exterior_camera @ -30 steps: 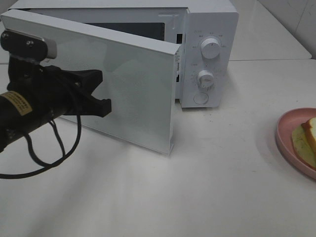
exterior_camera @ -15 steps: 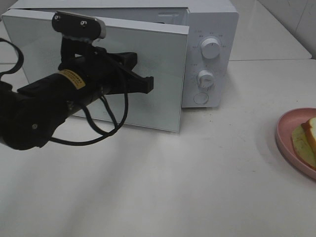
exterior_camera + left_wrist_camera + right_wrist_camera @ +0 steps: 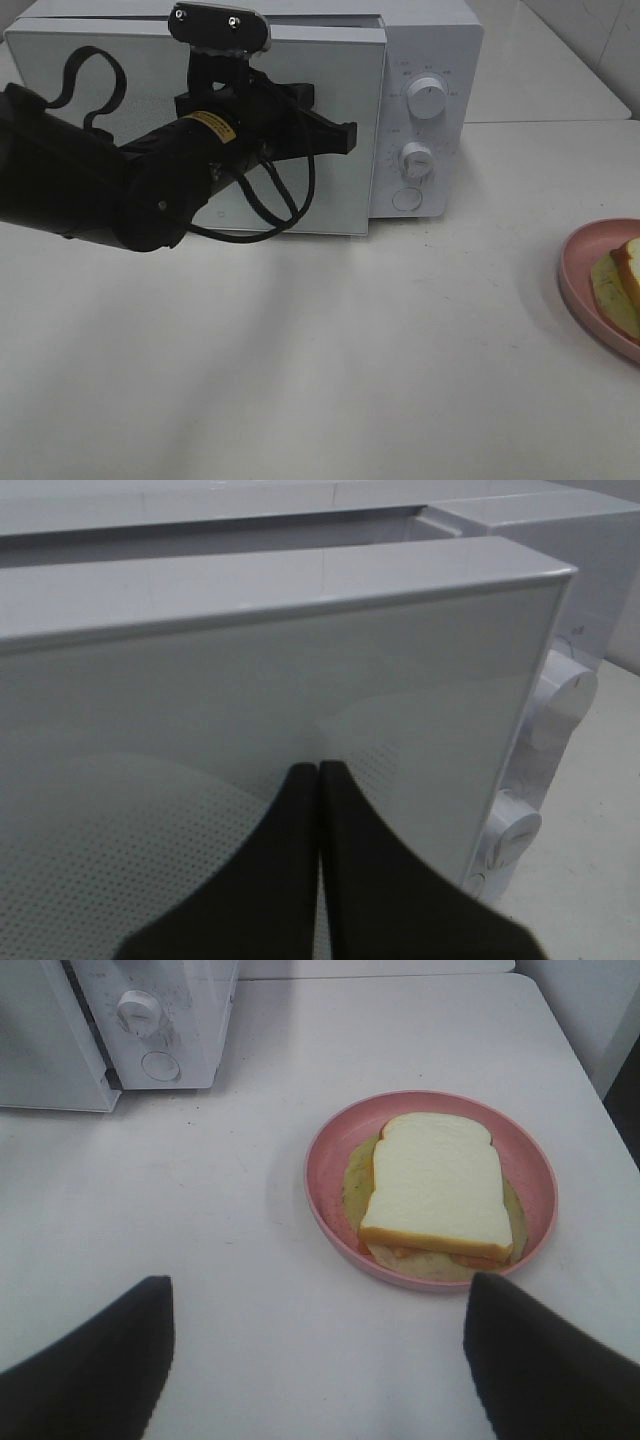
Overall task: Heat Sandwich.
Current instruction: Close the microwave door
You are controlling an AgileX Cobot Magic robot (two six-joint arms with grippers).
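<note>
Two arms, only one working rn. Left gripper (image 3: 345,137) has its jaws pinched fully together w/ nothing between them, tips up against the microwave door (image 3: 120,120) near the door's right edge, next to the control panel (image 3: 425,130). In the left wrist view the closed fingertips (image 3: 318,780) sit right on the door glass. Door still stands ajar from the microwave body (image 3: 430,30), w/ a clear gap at the top edge; it's not latched.

Sandwich (image 3: 440,1185) lies on the pink plate (image 3: 325,1165), far right of the table (image 3: 400,380), well apart from the microwave. Right gripper (image 3: 315,1360) hangs above the table just near of the plate, jaws spread wide, holding nothing.

Odd part: door going shut while the sandwich is outside. Judging by that, either this is a door check or the door must come open again before loading.

To do this push well:
- press square to the glass, near the latch side, not the hinge side
- push slow, stop once the door seats; the oven may slide on the smooth top
- keep cable (image 3: 275,215) off the knobs (image 3: 427,98)
- right arm stays clear until the left backs out
</note>
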